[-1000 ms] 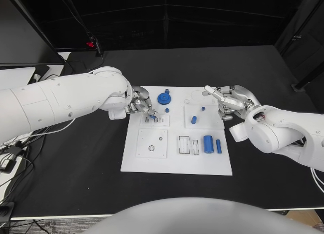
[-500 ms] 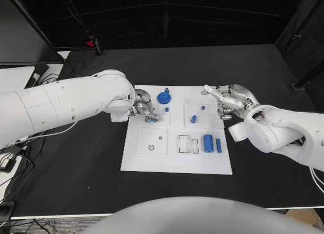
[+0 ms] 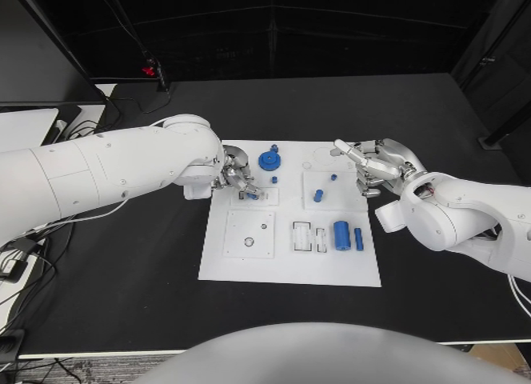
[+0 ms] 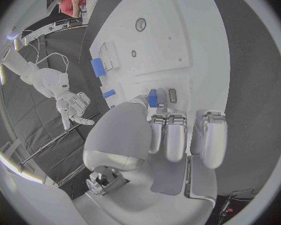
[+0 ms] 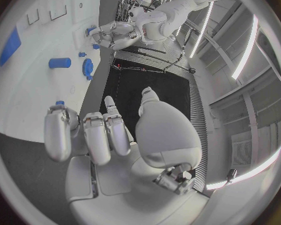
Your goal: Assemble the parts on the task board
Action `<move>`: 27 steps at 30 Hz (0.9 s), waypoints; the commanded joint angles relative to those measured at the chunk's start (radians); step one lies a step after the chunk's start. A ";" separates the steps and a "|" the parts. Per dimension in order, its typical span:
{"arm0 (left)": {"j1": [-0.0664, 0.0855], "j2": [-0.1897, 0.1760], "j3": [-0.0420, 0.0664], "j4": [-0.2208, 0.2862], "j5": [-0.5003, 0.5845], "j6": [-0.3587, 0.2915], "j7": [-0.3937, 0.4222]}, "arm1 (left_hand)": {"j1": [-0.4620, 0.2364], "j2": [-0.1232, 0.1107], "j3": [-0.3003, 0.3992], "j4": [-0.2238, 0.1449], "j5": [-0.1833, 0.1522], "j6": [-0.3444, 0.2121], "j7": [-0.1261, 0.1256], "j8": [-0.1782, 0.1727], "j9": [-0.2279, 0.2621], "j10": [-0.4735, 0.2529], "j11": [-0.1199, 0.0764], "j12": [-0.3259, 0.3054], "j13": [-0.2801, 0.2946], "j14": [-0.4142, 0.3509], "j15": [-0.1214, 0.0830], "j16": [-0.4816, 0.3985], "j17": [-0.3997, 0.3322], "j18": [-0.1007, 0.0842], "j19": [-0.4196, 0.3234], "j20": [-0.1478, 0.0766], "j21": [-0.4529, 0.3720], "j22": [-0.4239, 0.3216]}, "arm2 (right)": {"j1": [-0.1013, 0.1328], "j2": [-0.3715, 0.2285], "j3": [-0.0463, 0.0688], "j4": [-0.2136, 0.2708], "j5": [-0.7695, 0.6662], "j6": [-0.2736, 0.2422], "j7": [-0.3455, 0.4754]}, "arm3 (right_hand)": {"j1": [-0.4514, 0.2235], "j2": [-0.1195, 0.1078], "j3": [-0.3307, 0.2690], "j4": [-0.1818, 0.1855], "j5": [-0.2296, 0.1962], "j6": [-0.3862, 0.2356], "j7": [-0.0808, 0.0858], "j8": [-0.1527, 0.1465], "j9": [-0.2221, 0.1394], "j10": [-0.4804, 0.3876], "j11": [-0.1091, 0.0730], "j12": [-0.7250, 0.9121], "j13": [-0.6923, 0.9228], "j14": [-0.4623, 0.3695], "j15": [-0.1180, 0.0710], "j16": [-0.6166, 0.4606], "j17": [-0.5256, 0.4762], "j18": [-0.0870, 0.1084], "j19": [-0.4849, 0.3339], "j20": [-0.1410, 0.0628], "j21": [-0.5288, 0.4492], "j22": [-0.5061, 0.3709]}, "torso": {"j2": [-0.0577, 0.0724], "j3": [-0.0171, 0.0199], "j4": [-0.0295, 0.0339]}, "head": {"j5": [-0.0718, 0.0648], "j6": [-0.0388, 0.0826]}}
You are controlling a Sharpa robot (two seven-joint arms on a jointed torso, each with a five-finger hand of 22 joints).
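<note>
Left hand (image 3: 237, 182) pinches a small blue part (image 4: 152, 98) over the task board (image 3: 291, 272); right hand (image 3: 375, 170) spread, empty. Several parts unplaced; assembly early.

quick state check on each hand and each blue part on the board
left hand: pinches a small blue part over the task board
right hand: holds nothing, fingers apart, at the board's right edge
blue round part: on the board, untouched
large blue cylinder: lying flat on the board
thin blue bar: lying beside the cylinder
short blue peg: standing on the board
</note>
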 commanded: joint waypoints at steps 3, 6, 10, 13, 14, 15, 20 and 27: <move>0.000 0.002 -0.001 -0.004 -0.021 -0.020 -0.013 | 0.054 0.060 0.069 -0.062 0.004 0.032 -0.026 0.005 0.001 0.110 -0.005 -0.002 0.260 0.101 -0.001 0.001 0.263 -0.006 0.104 0.007 0.003 0.263 | 0.000 0.001 0.000 0.002 0.003 -0.002 0.005 | 0.000 0.004 -0.005 -0.001 0.005 -0.007 0.023 0.004 0.000 0.106 0.004 0.003 0.263 0.104 0.007 0.002 0.263 0.009 -0.002 0.003 -0.005 0.200 | 0.000 0.0003 -0.0005 | 0.000 0.000; 0.000 0.004 -0.001 -0.006 -0.021 -0.018 -0.013 | 0.053 0.059 0.074 -0.061 0.004 0.032 -0.026 0.004 0.003 0.110 -0.005 -0.002 0.260 0.101 -0.001 0.001 0.263 -0.006 0.104 0.007 0.003 0.263 | 0.000 0.001 0.000 0.002 0.003 -0.004 0.004 | 0.000 0.004 -0.005 -0.001 0.005 -0.007 0.023 0.004 0.000 0.106 0.004 0.003 0.263 0.104 0.007 0.002 0.263 0.009 -0.002 0.003 -0.005 0.200 | 0.000 0.0003 -0.0011 | -0.001 -0.001; 0.000 0.006 -0.001 -0.009 -0.021 -0.008 -0.015 | 0.051 0.057 0.077 -0.061 0.004 0.033 -0.026 0.003 0.004 0.110 -0.004 -0.002 0.260 0.101 -0.001 0.001 0.263 -0.006 0.104 0.008 0.003 0.263 | 0.000 0.001 0.000 0.002 0.003 -0.005 0.003 | 0.000 0.004 -0.005 -0.001 0.005 -0.007 0.023 0.004 0.000 0.106 0.004 0.003 0.263 0.104 0.007 0.002 0.263 0.009 -0.002 0.003 -0.005 0.200 | 0.000 0.0003 -0.0018 | 0.000 -0.002; 0.000 0.007 -0.001 -0.010 -0.021 -0.002 -0.016 | 0.049 0.056 0.079 -0.061 0.004 0.033 -0.026 0.002 0.005 0.110 -0.004 -0.002 0.260 0.101 -0.001 0.001 0.263 -0.006 0.104 0.008 0.003 0.263 | 0.000 0.001 0.000 0.003 0.003 -0.005 0.002 | 0.000 0.004 -0.005 -0.001 0.005 -0.007 0.023 0.004 0.000 0.106 0.004 0.003 0.263 0.104 0.007 0.002 0.263 0.009 -0.002 0.003 -0.005 0.200 | 0.000 0.0007 -0.0010 | -0.003 -0.003; 0.000 0.007 -0.001 -0.010 -0.021 0.001 -0.017 | 0.049 0.056 0.080 -0.061 0.004 0.033 -0.026 0.002 0.005 0.110 -0.004 -0.002 0.260 0.101 -0.001 0.001 0.263 -0.006 0.104 0.008 0.003 0.263 | 0.000 0.001 0.000 0.003 0.003 -0.005 0.003 | 0.000 0.004 -0.005 -0.001 0.005 -0.007 0.023 0.004 0.000 0.106 0.004 0.003 0.263 0.104 0.007 0.002 0.263 0.009 -0.002 0.003 -0.005 0.200 | 0.000 0.0005 -0.0016 | -0.003 -0.003; 0.000 0.007 -0.001 -0.011 -0.020 0.004 -0.018 | 0.048 0.056 0.081 -0.061 0.004 0.033 -0.026 0.002 0.006 0.110 -0.004 -0.002 0.260 0.101 -0.001 0.001 0.263 -0.006 0.104 0.009 0.003 0.263 | 0.000 0.001 0.000 0.003 0.003 -0.005 0.003 | 0.000 0.004 -0.005 -0.001 0.005 -0.007 0.023 0.004 0.000 0.106 0.004 0.003 0.263 0.104 0.007 0.002 0.263 0.009 -0.002 0.003 -0.005 0.200 | 0.000 0.0004 -0.0017 | -0.003 -0.003; -0.001 0.010 -0.001 -0.018 -0.010 0.016 -0.020 | 0.045 0.055 0.084 -0.060 0.004 0.034 -0.025 0.001 0.007 0.110 -0.004 -0.002 0.260 0.101 -0.001 0.001 0.263 -0.006 0.104 0.009 0.003 0.263 | 0.000 0.000 0.000 0.002 0.004 -0.008 0.005 | -0.001 0.006 -0.005 0.000 0.006 -0.008 0.023 0.006 0.000 0.106 0.004 0.003 0.263 0.104 0.007 0.002 0.263 0.009 -0.002 0.003 -0.005 0.200 | 0.000 0.0004 -0.0010 | -0.002 -0.004; -0.002 0.019 -0.001 -0.025 0.006 0.027 -0.015 | 0.043 0.054 0.086 -0.060 0.004 0.034 -0.025 0.000 0.008 0.110 -0.004 -0.002 0.260 0.101 -0.001 0.001 0.263 -0.006 0.104 0.010 0.003 0.263 | 0.000 0.000 0.000 0.002 0.011 -0.009 0.006 | -0.001 0.006 -0.005 0.000 0.006 -0.008 0.023 0.006 0.000 0.106 0.004 0.003 0.263 0.104 0.007 0.002 0.263 0.009 -0.002 0.003 -0.005 0.200 | 0.000 0.0002 -0.0015 | -0.001 -0.004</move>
